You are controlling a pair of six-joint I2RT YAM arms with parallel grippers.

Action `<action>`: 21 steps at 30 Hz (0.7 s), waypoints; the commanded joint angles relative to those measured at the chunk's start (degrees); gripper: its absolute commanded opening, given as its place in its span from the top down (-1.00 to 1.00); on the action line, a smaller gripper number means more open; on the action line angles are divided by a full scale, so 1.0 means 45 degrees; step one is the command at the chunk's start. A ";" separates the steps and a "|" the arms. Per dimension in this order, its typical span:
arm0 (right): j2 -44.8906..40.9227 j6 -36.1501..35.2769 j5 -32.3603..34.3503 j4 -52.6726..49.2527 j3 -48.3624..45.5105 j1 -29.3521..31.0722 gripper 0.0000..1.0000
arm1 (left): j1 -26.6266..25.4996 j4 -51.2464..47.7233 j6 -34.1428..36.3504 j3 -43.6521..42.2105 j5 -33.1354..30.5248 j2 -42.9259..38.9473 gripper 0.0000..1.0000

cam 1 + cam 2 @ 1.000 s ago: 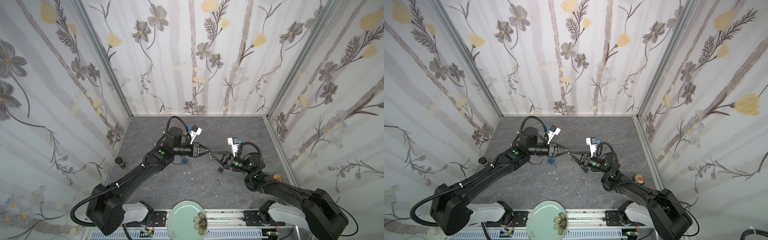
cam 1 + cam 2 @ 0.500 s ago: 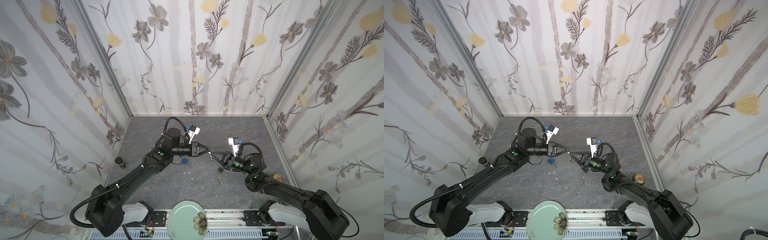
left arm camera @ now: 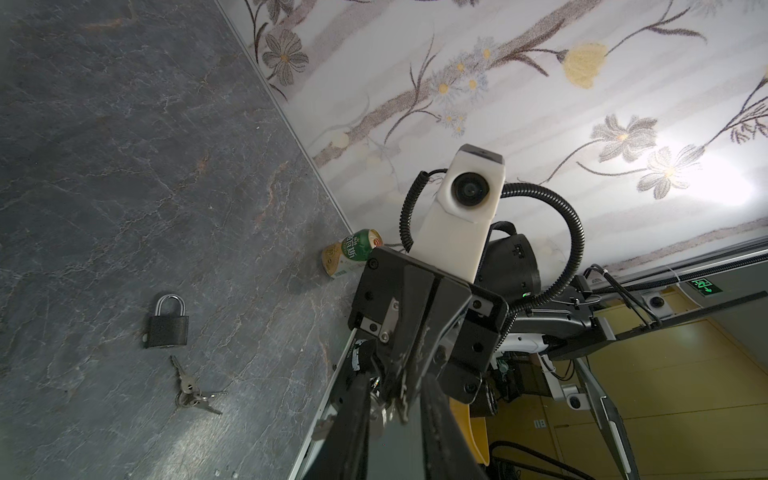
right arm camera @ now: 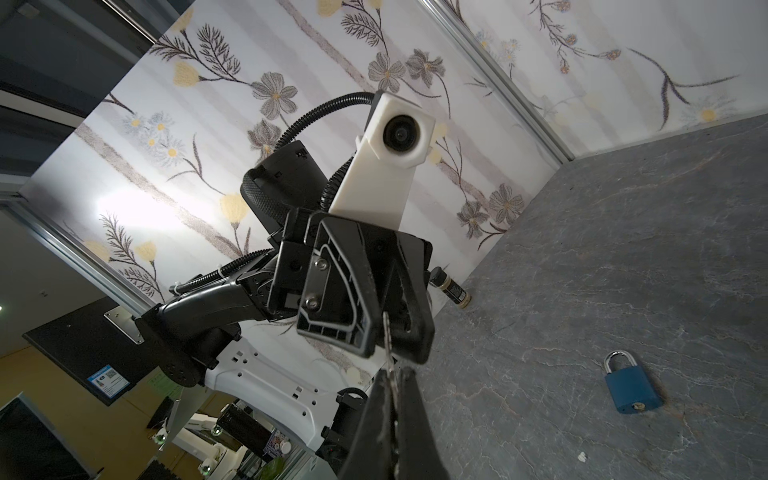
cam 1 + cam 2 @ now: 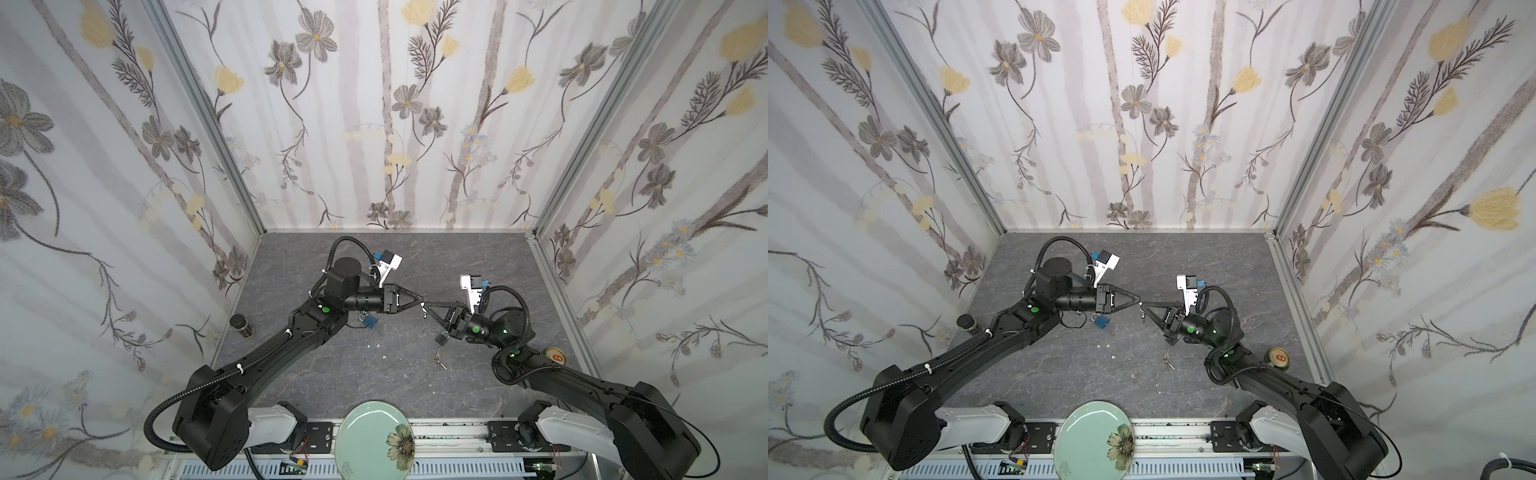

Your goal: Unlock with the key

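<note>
Your right gripper is pinched tight on a small key, which it holds in the air over the middle of the table. Your left gripper meets it tip to tip. Its jaws stand a narrow gap apart around the key's free end, and you cannot tell whether they touch it. The blue padlock lies on the table beneath your left wrist. The black padlock lies beneath your right gripper, with a bunch of keys just beside it.
</note>
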 commanded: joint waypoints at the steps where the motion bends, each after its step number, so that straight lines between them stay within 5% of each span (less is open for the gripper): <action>1: -0.0115 -0.0006 0.0409 0.0176 -0.0054 -0.0067 1.00 | -0.0011 0.0632 -0.0198 -0.0006 0.0337 0.0070 0.46; 7: -0.0098 0.0031 0.0265 0.0199 -0.0039 -0.0107 1.00 | -0.0066 0.0788 -0.0237 -0.0044 0.0407 0.0115 0.76; 15: 0.0133 0.0131 -0.0229 0.0440 0.0044 -0.0084 1.00 | -0.0124 0.1273 -0.0595 -0.0044 0.0385 0.0301 0.57; 21: 0.0177 0.0175 -0.0394 0.0541 0.0121 -0.0084 1.00 | -0.0227 0.1513 -0.0725 0.0023 0.0480 0.0507 0.88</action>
